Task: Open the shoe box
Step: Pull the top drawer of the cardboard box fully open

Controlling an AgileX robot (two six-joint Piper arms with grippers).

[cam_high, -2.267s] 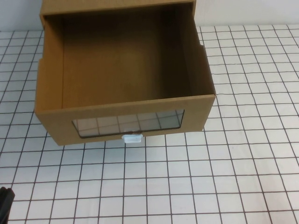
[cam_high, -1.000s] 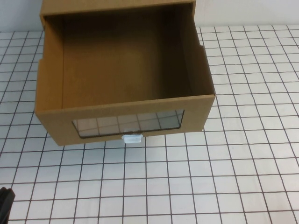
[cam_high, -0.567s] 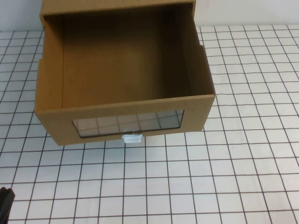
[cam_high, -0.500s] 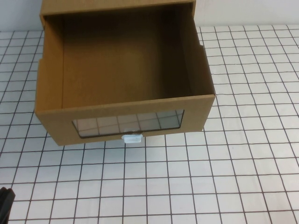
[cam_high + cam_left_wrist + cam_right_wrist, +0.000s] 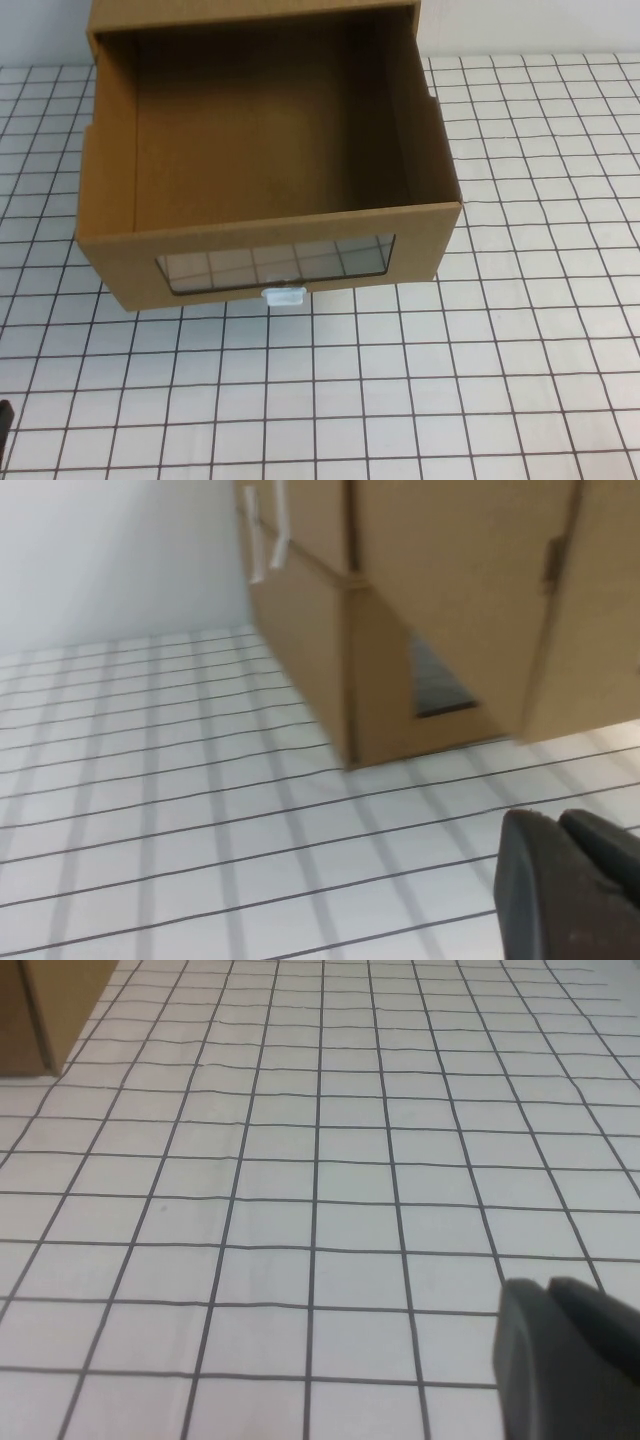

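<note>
The brown cardboard shoe box (image 5: 110, 190) stands at the back left of the gridded table, its drawer pulled out toward me and empty inside. The drawer's front wall has a clear window (image 5: 275, 262) and a small white pull tab (image 5: 283, 295) below it. My left gripper (image 5: 555, 825) is shut and holds nothing; it hangs low over the table, off the box's front left corner (image 5: 350, 680). Only a dark sliver of it (image 5: 3, 425) shows at the near left edge of the high view. My right gripper (image 5: 548, 1295) is shut and empty, over bare table right of the box (image 5: 40, 1010).
The box's outer sleeve (image 5: 250, 12) sits at the back, against the white wall. White table with a black grid (image 5: 480, 380) stretches in front of the box and to its right.
The dark tip of my left gripper at the near left corner of the high view has slid further out of the picture. The box has not moved.
</note>
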